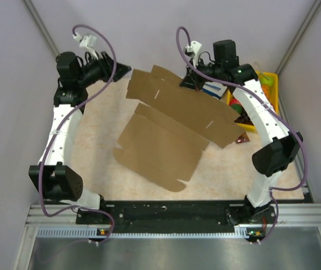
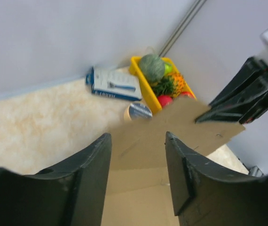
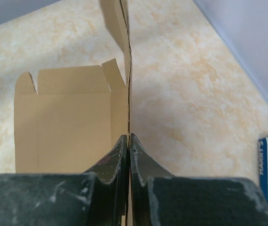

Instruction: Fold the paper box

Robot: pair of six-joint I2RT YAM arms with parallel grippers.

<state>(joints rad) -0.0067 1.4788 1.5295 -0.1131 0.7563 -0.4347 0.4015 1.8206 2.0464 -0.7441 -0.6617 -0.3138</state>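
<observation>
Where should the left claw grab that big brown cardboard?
Probably its far-left edge, coming from the left. The paper box is thin flat card, so only an edge fits between jaws; the right gripper pinches the far long edge, and the open left gripper faces this one.

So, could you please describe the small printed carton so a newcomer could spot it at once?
Look to the table's far right corner, where the yellow tray of fruit sits. Lying flat just left of that tray is the carton. It alone is blue and white with print, far smaller than the plain brown paper box.
</observation>
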